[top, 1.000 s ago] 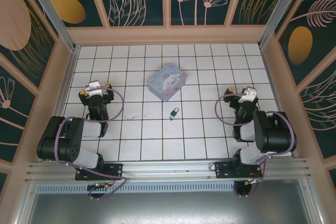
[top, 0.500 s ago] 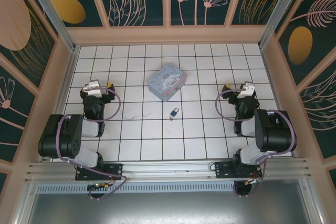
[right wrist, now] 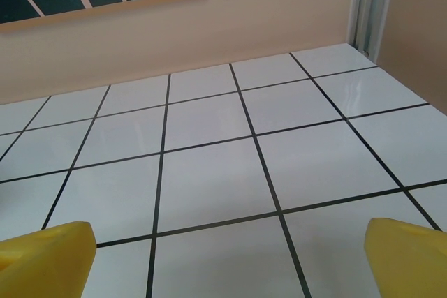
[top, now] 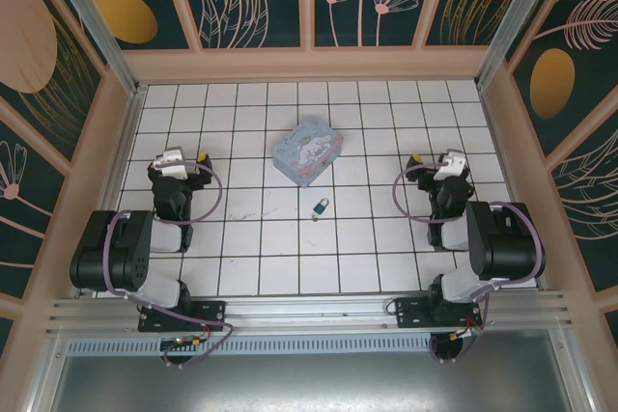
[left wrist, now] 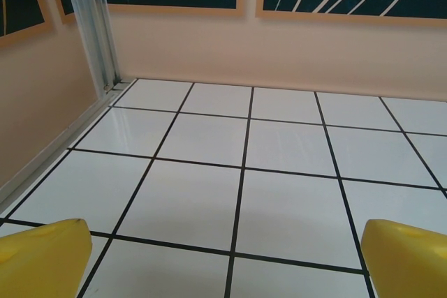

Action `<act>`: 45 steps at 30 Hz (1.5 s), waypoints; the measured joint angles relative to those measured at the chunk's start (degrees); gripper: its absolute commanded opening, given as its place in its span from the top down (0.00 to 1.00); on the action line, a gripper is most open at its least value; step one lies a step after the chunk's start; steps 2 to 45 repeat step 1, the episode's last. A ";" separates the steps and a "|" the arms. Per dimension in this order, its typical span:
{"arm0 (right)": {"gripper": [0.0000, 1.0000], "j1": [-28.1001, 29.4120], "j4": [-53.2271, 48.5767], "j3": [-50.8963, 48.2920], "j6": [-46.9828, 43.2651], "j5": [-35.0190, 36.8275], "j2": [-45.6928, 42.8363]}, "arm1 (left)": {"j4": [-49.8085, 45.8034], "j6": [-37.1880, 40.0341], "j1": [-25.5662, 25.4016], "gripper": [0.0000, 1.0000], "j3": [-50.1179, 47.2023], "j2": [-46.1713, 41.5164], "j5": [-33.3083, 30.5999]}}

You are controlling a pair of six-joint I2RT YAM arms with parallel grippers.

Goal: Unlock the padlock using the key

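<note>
flanking padlock [top: 321,205], well apart: left hand [top: 178,158], right hand [top: 444,160], both spread, empty

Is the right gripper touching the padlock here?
Apart. The top external view shows the right gripper well off to one side of the padlock, with bare tiled floor plainly between them.

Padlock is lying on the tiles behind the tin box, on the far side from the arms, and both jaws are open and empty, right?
No: the padlock lies on the near side of the tin box, toward the arms, as the top external view shows. Both jaws are open and empty.
</note>
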 measured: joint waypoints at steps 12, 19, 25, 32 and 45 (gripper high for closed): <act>0.01 0.02 -0.11 0.04 -0.09 0.00 0.00 | 0.00 0.00 0.00 0.01 0.00 0.00 0.00; 0.01 0.02 -0.11 0.04 -0.09 0.00 0.00 | 0.00 0.00 0.00 0.01 0.00 0.00 0.00; 0.01 0.02 -0.11 0.04 -0.09 0.00 0.00 | 0.00 0.00 0.00 0.01 0.00 0.00 0.00; 0.01 0.02 -0.11 0.04 -0.09 0.00 0.00 | 0.00 0.00 0.00 0.01 0.00 0.00 0.00; 0.01 0.02 -0.11 0.04 -0.09 0.00 0.00 | 0.00 0.00 0.00 0.01 0.00 0.00 0.00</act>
